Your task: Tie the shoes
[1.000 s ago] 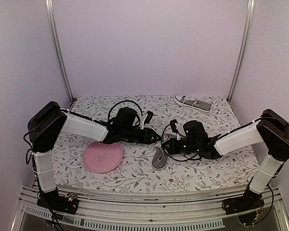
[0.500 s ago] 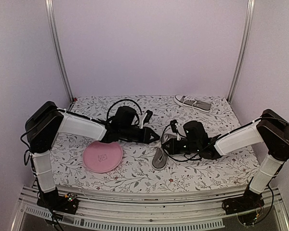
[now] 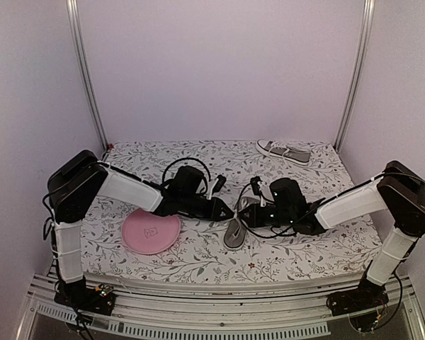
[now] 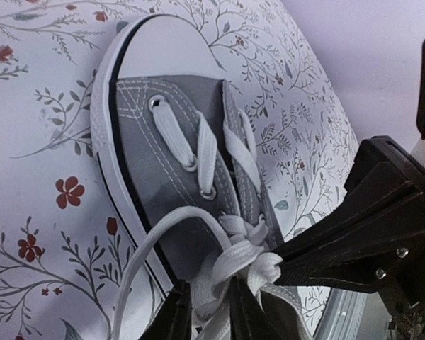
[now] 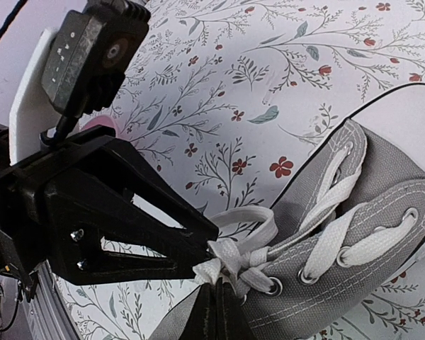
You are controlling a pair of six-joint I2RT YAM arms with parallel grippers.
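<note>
Two shoes are sitting on the floral cloth (image 3: 198, 262) in the top view: the far shoe (image 3: 284, 151) is lying alone by the back wall, and the near shoe (image 3: 234, 230) is lying mid-table, toe toward the back wall, its upper half covered by the arms. The left gripper (image 3: 228, 210) and right gripper (image 3: 245, 212) are meeting tip to tip over it, too dark and crowded there to read their jaws. A pink plate (image 3: 151, 232) is resting just left of the shoe, partly under the left arm. The left wrist view is showing the near shoe (image 4: 163, 142) with its toe cap up-frame and its heel cut off below; the left gripper (image 4: 205, 297) is nearly closed, pinching a strand of the lace (image 4: 198, 149) at the bunched knot, while the right gripper (image 4: 280, 263) is pointing in from the right, touching that knot. The right wrist view is showing the right gripper (image 5: 216, 294) with its jaws pressed fully together just under the knot; whether any lace is caught between them is hard to tell. The left gripper (image 5: 211, 241) is tapering to the same knot, a loop curling out beside it.
</note>
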